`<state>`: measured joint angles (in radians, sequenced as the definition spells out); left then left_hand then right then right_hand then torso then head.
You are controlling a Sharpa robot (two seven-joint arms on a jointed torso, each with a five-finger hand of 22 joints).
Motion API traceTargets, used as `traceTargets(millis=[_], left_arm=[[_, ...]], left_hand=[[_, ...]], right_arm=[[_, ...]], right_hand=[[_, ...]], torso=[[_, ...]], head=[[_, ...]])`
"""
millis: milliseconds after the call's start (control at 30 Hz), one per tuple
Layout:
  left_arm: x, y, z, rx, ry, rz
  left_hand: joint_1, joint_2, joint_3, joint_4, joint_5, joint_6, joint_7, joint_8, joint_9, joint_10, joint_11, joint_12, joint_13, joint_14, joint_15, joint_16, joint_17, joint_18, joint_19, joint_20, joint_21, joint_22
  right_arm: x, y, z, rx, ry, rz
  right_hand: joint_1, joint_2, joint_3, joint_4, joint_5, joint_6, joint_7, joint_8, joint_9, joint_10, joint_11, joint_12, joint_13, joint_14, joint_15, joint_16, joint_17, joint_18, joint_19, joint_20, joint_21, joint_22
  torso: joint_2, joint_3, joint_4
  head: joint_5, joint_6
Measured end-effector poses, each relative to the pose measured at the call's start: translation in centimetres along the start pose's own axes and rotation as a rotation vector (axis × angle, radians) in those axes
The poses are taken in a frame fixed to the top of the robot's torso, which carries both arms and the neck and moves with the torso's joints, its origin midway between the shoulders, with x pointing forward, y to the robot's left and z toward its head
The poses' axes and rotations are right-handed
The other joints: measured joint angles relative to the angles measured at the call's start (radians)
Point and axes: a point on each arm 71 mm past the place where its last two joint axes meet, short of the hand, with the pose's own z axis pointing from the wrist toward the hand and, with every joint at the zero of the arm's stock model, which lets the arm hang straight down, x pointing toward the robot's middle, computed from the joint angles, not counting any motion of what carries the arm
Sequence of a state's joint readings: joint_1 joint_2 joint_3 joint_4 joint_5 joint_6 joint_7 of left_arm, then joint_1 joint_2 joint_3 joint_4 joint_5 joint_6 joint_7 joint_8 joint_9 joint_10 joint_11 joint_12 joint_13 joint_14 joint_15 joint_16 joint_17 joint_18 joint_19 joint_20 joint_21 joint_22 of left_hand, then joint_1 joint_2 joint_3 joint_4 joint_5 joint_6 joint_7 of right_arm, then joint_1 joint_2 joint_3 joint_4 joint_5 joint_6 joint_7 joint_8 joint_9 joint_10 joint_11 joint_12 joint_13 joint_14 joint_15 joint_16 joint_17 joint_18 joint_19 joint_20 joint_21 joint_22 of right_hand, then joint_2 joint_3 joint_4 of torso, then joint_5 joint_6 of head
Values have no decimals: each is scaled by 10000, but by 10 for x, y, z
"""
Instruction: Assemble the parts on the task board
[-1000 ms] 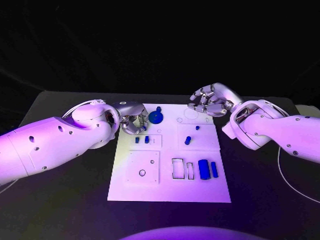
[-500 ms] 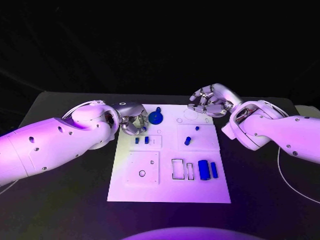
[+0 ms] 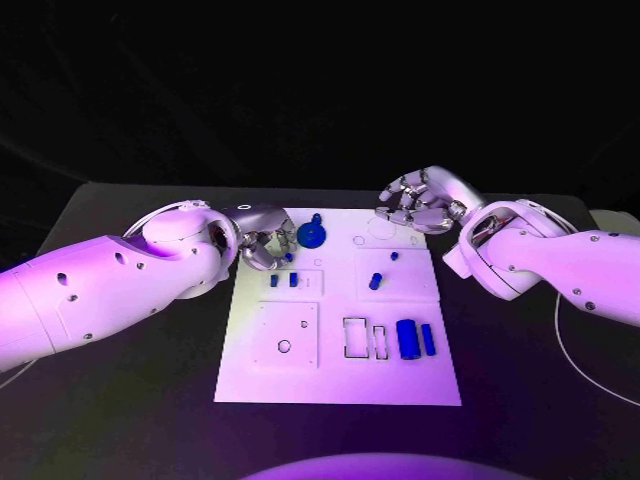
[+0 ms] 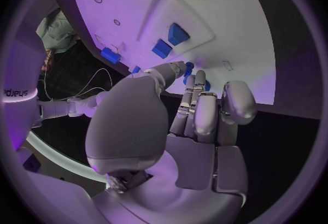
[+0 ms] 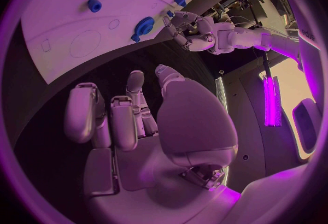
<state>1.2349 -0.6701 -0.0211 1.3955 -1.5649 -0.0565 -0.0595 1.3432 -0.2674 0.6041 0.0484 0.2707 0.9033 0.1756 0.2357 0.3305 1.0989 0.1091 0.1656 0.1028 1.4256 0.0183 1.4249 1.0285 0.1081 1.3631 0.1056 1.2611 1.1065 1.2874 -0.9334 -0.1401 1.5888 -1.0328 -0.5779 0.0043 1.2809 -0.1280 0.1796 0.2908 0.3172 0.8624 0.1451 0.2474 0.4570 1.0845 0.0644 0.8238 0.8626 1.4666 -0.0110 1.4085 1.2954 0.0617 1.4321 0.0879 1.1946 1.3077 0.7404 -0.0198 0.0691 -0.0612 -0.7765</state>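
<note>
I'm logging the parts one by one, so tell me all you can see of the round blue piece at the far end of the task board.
The round blue piece is a dark blue disc with a small knob or stem at its far side, plastic by its look. It sits on the white task board, near the far edge and left of the middle. The left hand is close beside it; whether a finger touches it cannot be told.

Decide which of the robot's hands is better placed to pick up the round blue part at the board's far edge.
Probably left: the left hand sits beside the round blue part, whereas the right hand hovers farther off, palm raised.
</note>
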Motion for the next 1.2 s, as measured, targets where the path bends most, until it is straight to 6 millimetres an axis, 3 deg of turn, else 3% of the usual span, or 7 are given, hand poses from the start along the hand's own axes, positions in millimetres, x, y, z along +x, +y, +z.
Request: traceTargets(millis=[267, 467, 700, 767, 867, 1033, 1200], left_arm=[[0, 0, -1, -9, 3, -15], [0, 3, -4, -28, -52, -58], [-8, 13, -14, -158, -548, -419], [-11, 18, -18, -222, -758, -633], [-15, 25, -23, -334, -1023, -1049], [-18, 38, -31, -623, -1321, -2382], [-20, 54, -42, -797, -1742, -4718]], left_hand=[[-20, -20, -28, 28, 0, 51, -24, 0, -9, -12, 12, -44, 0, -25, 24, 0, -19, 1, 0, 0, -45, -26], [-132, -132, -456, 125, 0, -354, 44, -389, -194, -321, 71, -263, -9, -61, 60, -39, -162, 1, -52, 51, -153, -185], [-109, 23, -1664, 444, 0, -476, 63, -581, -336, -609, 72, -445, 26, -124, 123, -146, -443, 0, -217, 105, -617, -738], [-88, 124, -1852, 520, 0, -476, 63, -581, -349, -608, 72, -445, 49, -124, 123, -146, -488, 0, -217, 105, -617, -806], [-36, 175, -1999, 621, 0, -476, 63, -581, -350, -608, 72, -445, 63, -124, 123, -167, -545, 0, -216, 105, -735, -896], [268, 478, -1826, 694, 57, -89, 43, -536, -370, -346, 74, -319, 155, -124, 123, -193, -538, -1, -216, 105, -824, -1020], [436, 511, -1118, 697, 57, 261, 73, -396, -381, -39, 45, -201, 185, -636, 123, -679, -1734, 244, -848, 77, -1722, -2188]], right_arm=[[0, 0, 0, 3, 1, -1], [-1, -1, 0, 25, -17, -23], [-4, -7, 0, 101, 0, -194], [-5, -8, 0, 102, 51, -299], [-5, -10, 0, 78, 190, -508], [-6, -14, -3, -11, 608, -1068], [-5, -15, -8, -188, 1174, -1852]], right_hand=[[0, 0, 0, 0, 0, -1, 0, 0, 0, 1, 1, 0, 0, 0, 0, 0, 0, 1, 0, 0, 0, -1], [-2, -2, 189, -10, 0, -76, -3, 39, 0, -344, 50, -860, -682, 0, 0, 0, 50, 0, 0, 0, -253, -2], [258, -391, 609, -43, -508, 63, 86, 39, -45, -588, 99, -3111, -2607, -3, 3, -38, 128, 15, 0, 1, -397, -2], [391, -524, 706, -71, -642, 99, 122, 39, -71, -572, 115, -3610, -3060, -1, 74, -38, 128, 153, 26, 26, -466, -2], [572, -699, 862, -84, -713, 146, 144, 39, -115, -518, 168, -4145, -3563, -1, 75, -38, 127, 155, 15, 86, -460, -3], [1336, -842, 1480, -260, -874, 441, 133, -30, -201, -304, 185, -4897, -4327, -1, 75, 194, 127, 157, 225, 109, 78, -4], [1657, -1048, 2034, -346, -888, 565, 82, -167, -298, -68, 177, -5503, -4955, -1, 74, 313, 126, 156, 274, 87, 388, -4]], torso=[[-1, -1, 0], [-1, -7, 2], [-12, -11, 6], [-14, -10, 7], [-19, -10, 8], [-20, -9, 8], [-8, -8, 6]], head=[[11, 12], [24, 25], [27, 58], [27, 68], [25, 84], [21, 130], [-32, 179]])
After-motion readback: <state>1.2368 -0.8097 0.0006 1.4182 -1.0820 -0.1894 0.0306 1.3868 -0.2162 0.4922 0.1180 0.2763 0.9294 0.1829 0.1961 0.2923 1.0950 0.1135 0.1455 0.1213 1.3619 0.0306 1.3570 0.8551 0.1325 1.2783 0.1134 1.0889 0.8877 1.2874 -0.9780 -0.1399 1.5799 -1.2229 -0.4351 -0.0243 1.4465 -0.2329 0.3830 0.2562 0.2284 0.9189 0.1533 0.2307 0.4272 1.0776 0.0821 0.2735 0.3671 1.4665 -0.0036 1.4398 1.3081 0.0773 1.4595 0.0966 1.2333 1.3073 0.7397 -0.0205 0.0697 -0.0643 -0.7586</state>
